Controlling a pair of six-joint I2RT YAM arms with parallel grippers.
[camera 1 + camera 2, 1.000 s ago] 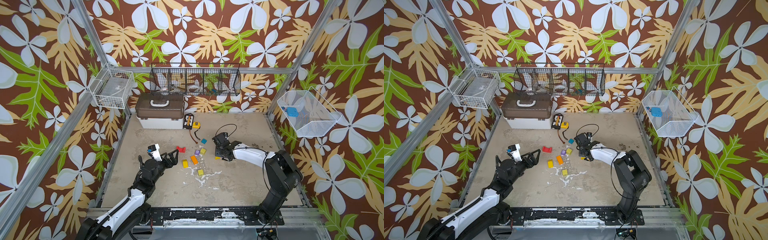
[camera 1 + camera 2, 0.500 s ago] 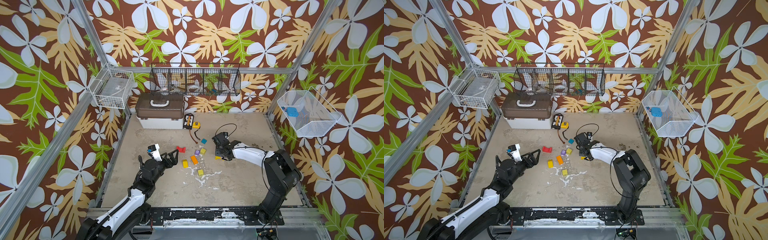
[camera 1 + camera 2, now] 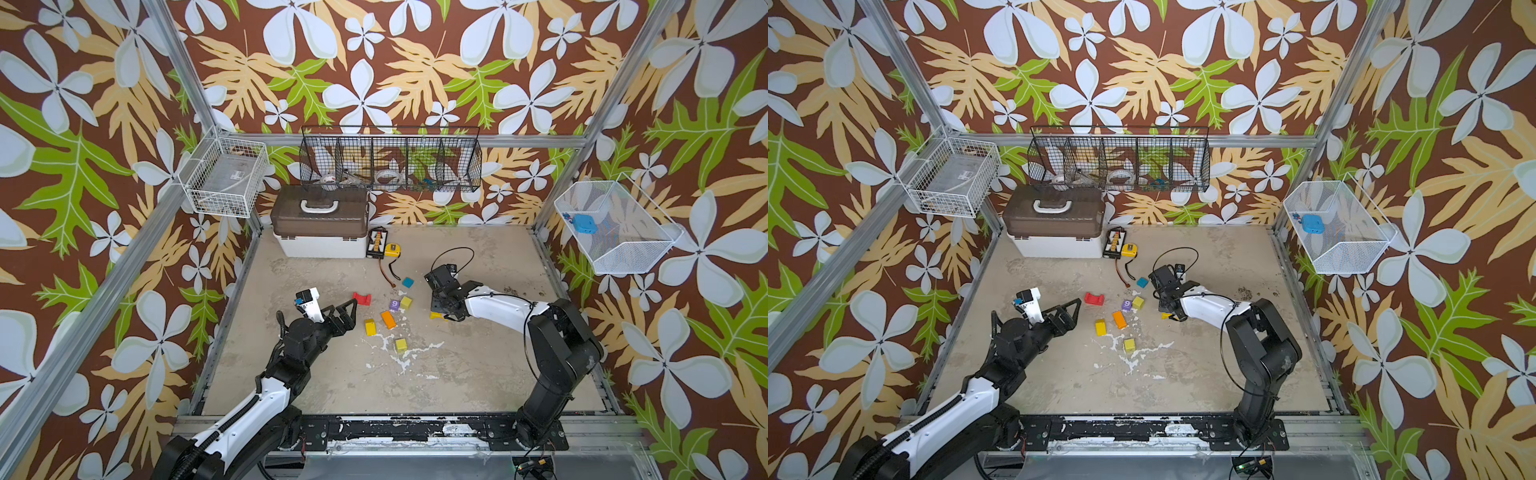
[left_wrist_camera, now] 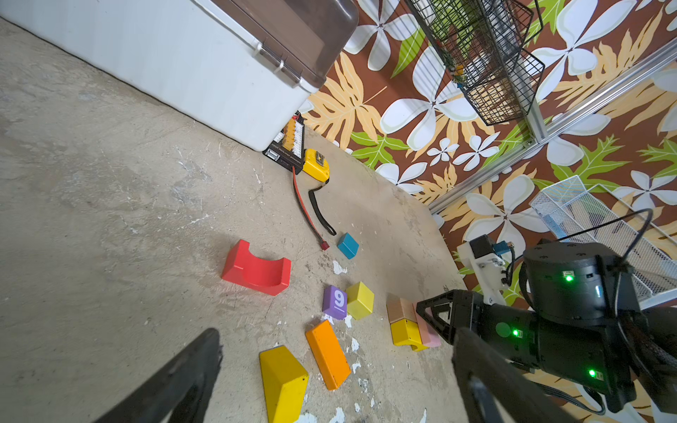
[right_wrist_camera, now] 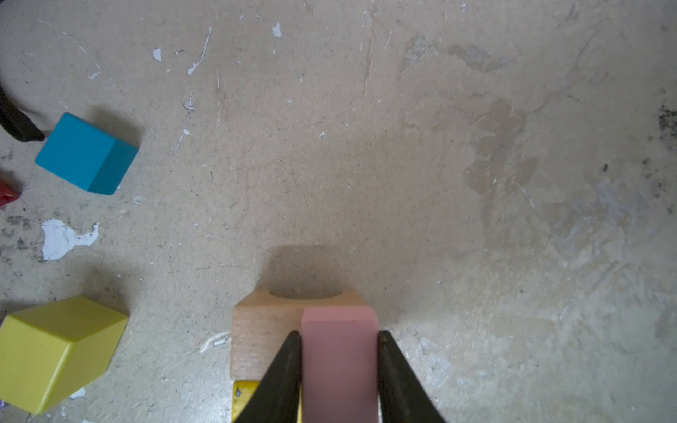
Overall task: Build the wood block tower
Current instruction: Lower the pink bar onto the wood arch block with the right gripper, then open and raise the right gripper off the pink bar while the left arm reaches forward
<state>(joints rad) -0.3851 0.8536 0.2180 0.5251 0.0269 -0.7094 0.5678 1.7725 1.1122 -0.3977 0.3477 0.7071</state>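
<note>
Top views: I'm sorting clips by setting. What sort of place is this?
Probably a purpose-built robot test cell, not a home: aluminium frame posts edge floral wallpaper panels, and the left arm and right arm are mounted on one base rail at a scuffed tabletop.

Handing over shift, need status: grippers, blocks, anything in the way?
Left gripper open, empty. Right gripper shut on pink block, beside tan block and yellow block. Teal cube, red arch loose, clear of the grip.

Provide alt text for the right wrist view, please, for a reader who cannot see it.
The right gripper has its black fingers shut on a pink block, close beside a tan notched block next to a yellow block. A teal cube and a yellow-green cube lie apart on the scuffed beige floor.
</note>
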